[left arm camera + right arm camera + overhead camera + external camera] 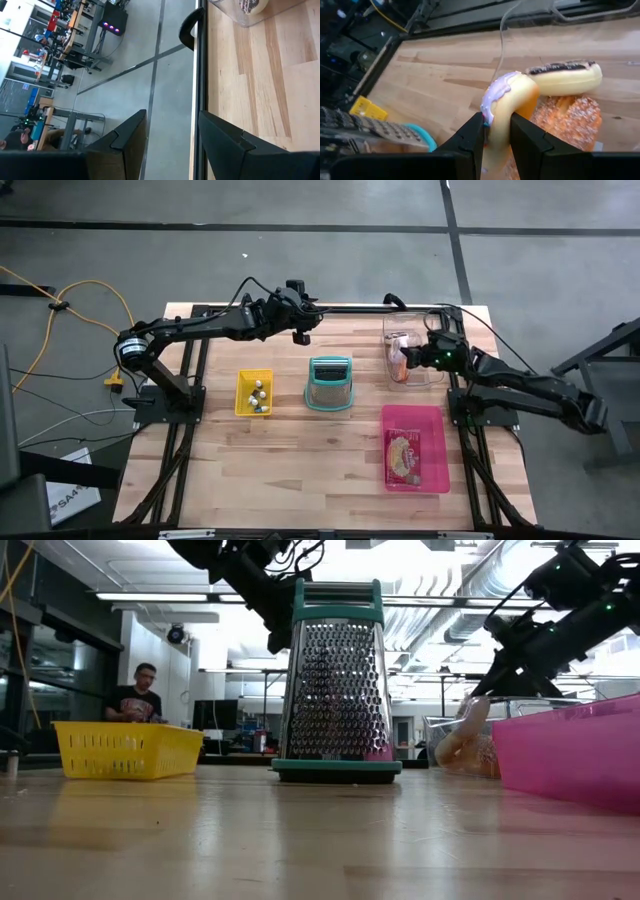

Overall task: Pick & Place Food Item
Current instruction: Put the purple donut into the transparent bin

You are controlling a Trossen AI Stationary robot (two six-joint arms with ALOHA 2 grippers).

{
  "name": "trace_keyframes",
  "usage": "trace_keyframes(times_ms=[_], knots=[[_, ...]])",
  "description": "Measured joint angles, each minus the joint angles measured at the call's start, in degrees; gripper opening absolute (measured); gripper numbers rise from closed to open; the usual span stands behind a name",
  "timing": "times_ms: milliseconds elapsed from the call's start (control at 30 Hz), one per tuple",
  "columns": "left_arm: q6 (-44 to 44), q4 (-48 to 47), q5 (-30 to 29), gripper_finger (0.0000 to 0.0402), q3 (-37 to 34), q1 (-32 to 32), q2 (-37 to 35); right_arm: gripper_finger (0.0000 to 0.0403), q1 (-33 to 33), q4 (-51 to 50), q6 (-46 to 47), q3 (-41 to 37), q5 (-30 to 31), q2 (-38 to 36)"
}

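Note:
A clear tub (432,322) stands at the table's far right and holds pastries. In the right wrist view I see a chocolate-topped eclair (565,77), a sugar-dusted pastry (572,120) and a bent pastry with lilac icing (507,100). My right gripper (496,122) reaches into the tub (440,730) and is shut on the iced pastry (399,361). My left gripper (304,320) waits open and high over the table's far edge, with nothing between its fingers (125,135). A pink tray (432,420) lies at the near right and holds a flat food packet (404,456). My right gripper pinches the iced pastry between its two fingers, across its body just below the iced bend (501,117). The fingers slant down from the table's right side. The pastry stands roughly upright in the hold, iced end up. The fingers hide its lower end, so I cannot tell whether it rests on anything.
A steel box grater with a teal frame (329,383) stands at the table's middle. A yellow basket (254,392) with small items sits to its left. Bare wood lies along the near edge. A person sits in the room beyond the table (140,695).

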Motion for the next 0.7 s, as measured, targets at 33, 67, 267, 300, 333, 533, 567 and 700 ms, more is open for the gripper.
trace_keyframes(times_ms=[33, 67, 267, 300, 333, 533, 567, 700], knots=[[0.0, 0.0, 0.0, 0.0173, 0.0, 0.0, 0.0, 0.0078, 0.31, 0.7, 0.48, 0.0, 0.74, 0.22], [0.0, 0.0, 0.0, 0.0173, 0.0, 0.0, 0.0, 0.0078, 0.52, 1.29, 0.62, 0.0, 1.3, 0.44], [0.0, 0.0, 0.0, 0.0173, 0.0, -0.02, 0.0, 0.0078, 0.75, 5.18, 0.61, 0.0, 2.42, 1.58], [0.0, 0.0, 0.0, 0.0173, 0.0, 0.0, 0.0, 0.0078, 0.75, 5.28, 0.61, 0.0, 2.4, 1.81], [0.0, 0.0, 0.0, 0.0173, 0.0, 0.0, 0.0, 0.0078, 0.75, 5.24, 0.59, 0.0, 2.4, 2.12], [0.0, 0.0, 0.0, 0.0173, 0.0, 0.0, 0.0, 0.0078, 0.75, 5.23, 0.66, 0.0, 2.38, 6.16], [0.0, 0.0, 0.0, 0.0173, 0.0, 0.0, 0.0, 0.0078, 0.75, 5.46, 0.66, 0.0, 2.36, 6.97], [0.0, 0.0, 0.0, 0.0173, 0.0, 0.0, 0.0, 0.0078, 0.75, 8.51, 0.63, 0.0, 1.99, 9.51]])
